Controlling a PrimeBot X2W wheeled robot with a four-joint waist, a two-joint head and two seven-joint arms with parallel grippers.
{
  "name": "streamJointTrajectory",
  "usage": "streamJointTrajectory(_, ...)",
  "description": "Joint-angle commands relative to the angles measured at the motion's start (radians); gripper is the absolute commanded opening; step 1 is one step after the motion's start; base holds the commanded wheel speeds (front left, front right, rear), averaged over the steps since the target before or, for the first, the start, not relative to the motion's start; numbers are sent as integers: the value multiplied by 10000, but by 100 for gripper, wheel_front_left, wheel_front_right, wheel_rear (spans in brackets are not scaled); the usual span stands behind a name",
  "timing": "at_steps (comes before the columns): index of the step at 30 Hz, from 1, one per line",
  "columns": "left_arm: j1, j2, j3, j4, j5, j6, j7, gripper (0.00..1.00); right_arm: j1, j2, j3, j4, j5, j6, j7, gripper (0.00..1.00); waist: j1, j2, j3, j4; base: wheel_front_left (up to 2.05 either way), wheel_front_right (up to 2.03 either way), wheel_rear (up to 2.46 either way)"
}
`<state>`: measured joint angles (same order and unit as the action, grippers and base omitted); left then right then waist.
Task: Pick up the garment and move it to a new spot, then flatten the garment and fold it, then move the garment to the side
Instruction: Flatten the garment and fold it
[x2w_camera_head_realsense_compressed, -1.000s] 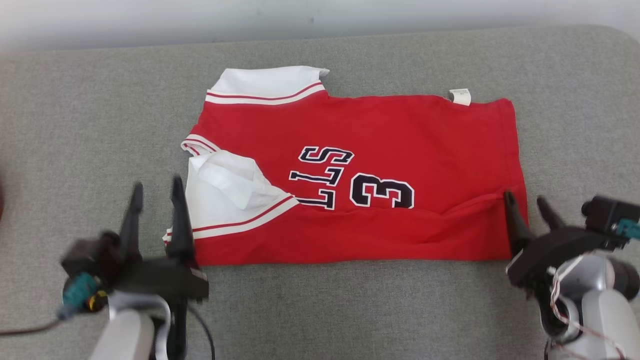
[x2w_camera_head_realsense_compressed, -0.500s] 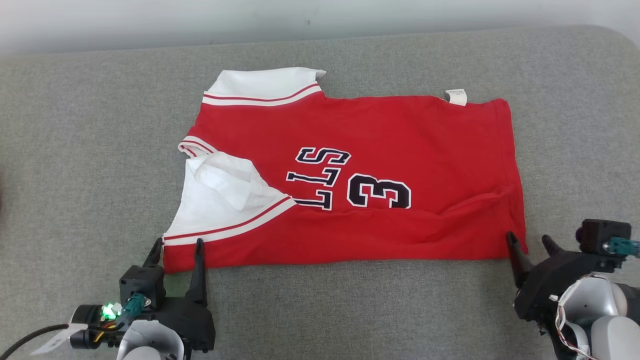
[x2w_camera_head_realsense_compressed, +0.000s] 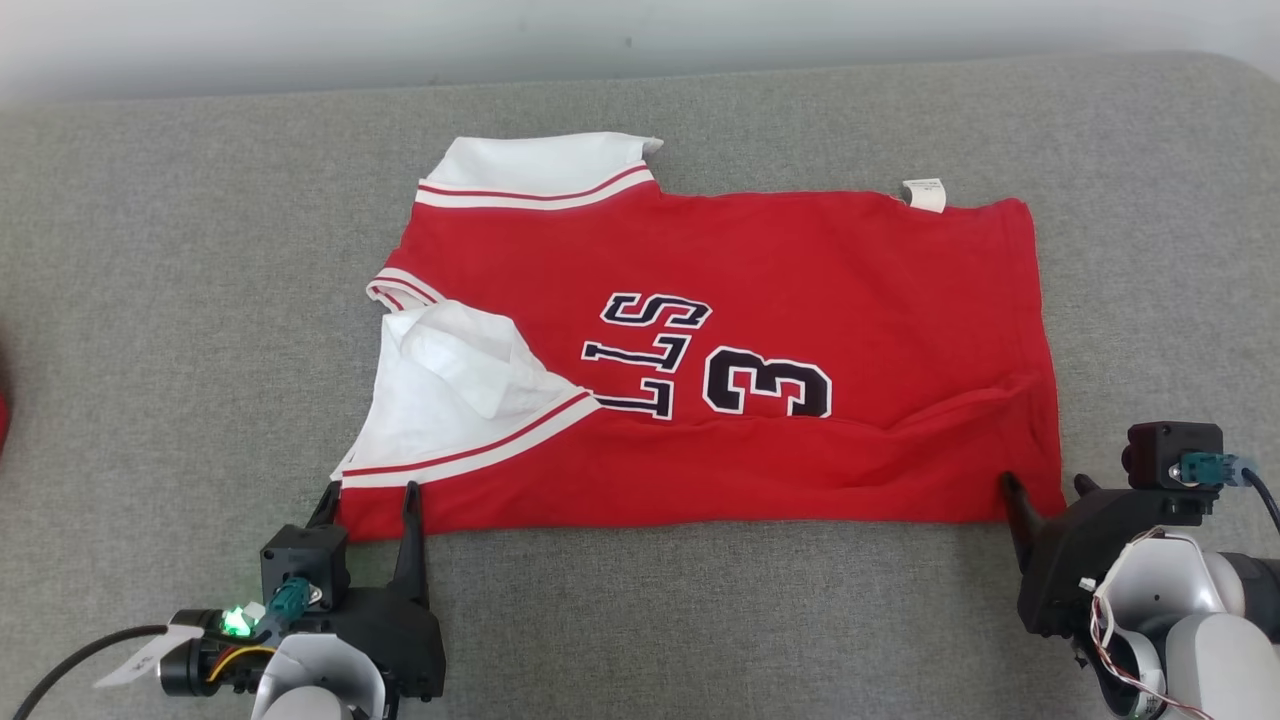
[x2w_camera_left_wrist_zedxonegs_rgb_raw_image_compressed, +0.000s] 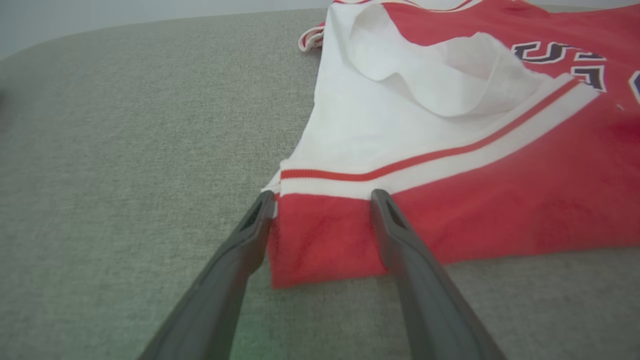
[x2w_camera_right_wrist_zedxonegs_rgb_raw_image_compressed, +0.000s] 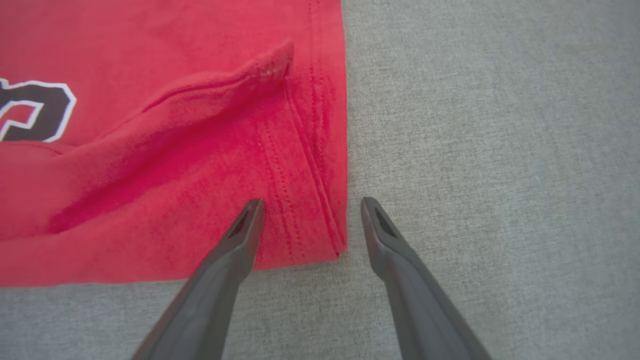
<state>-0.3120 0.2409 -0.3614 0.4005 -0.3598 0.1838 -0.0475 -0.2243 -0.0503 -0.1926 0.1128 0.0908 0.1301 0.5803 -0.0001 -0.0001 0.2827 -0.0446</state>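
1. Starting nearest the robot, the left gripper (x2w_camera_head_realsense_compressed: 370, 492) sits low at the near left corner of the garment (x2w_camera_head_realsense_compressed: 800, 300). Its fingers are spread wide. In the left wrist view that red corner lies between them with nothing pinched.
2. The right gripper (x2w_camera_head_realsense_compressed: 1045, 483) stands at the near right corner, jaws equally wide. In the right wrist view one finger lies over the stitched hem (x2w_camera_right_wrist_zedxonegs_rgb_raw_image_compressed: 310, 165) and the other over bare cushion (x2w_camera_head_realsense_compressed: 150, 300). It straddles the side edge without closing on it.
3. The garment, a red jersey, lies lengthwise across the middle of the grey cushion, with its white-trimmed end toward the robot's left and its hem toward the right. Its near edge runs straight from one gripper to the other.
4. A little farther in, a long ridge (x2w_camera_head_realsense_compressed: 950, 405) crosses the cloth just below the dark lettering (x2w_camera_head_realsense_compressed: 645, 355) and the number (x2w_camera_head_realsense_compressed: 765, 385). The print stops at that line, so the near strip looks folded up over the front.
5. Beyond the print the red cloth is smooth and flat. A white sleeve (x2w_camera_head_realsense_compressed: 540, 170) sticks out at the far left, and a small white label (x2w_camera_head_realsense_compressed: 922, 193) sits at the far right edge.
6. Judging by this layout, placing and flattening are done and one lengthwise fold seems made. More folds and the move to the side remain, and both grippers look placed to take the near corners.
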Motion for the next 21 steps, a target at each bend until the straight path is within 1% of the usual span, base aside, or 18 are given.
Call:
streamJointTrajectory(1,23,-25,-114,157,-27,-57,187,100,17,1,-73,-42,-193,16,142,100,1,1,20,18,0,0,0)
streamJointTrajectory(6,-67,9,-229,362,57,86,545,100,-4,3,-222,-160,-406,16,332,100,1,1,93,58,0,0,0)
streamJointTrajectory(7,-93,15,-246,394,43,93,618,74,-22,3,-236,-174,-426,16,333,100,1,1,107,59,0,0,0)
streamJointTrajectory(8,-107,28,-278,434,12,59,737,42,-42,1,-241,-193,-452,16,357,100,1,1,118,55,0,0,0)
streamJointTrajectory(9,-116,50,-304,448,-10,44,803,0,-61,1,-240,-214,-469,16,381,100,1,1,126,50,0,0,0)
streamJointTrajectory(11,-88,75,-319,443,-95,-42,881,0,-89,1,-207,-262,-510,16,390,100,1,1,140,41,0,0,0)
streamJointTrajectory(17,-52,97,-352,325,-212,-89,923,0,-45,3,-102,-273,-614,16,592,100,1,1,163,48,0,0,0)
streamJointTrajectory(18,-60,96,-357,311,-227,-94,923,0,-50,3,-102,-302,-651,16,583,96,1,1,170,53,0,0,0)
streamJointTrajectory(19,-71,96,-362,298,-234,-92,920,0,-58,1,-104,-322,-706,16,590,67,1,1,182,59,0,0,0)
streamJointTrajectory(20,-86,94,-368,286,-253,-96,912,0,-63,1,-96,-320,-702,16,613,56,1,1,194,68,0,0,0)
streamJointTrajectory(21,-99,92,-372,280,-264,-100,898,0,-70,3,-88,-315,-661,16,633,50,1,1,203,77,0,0,0)
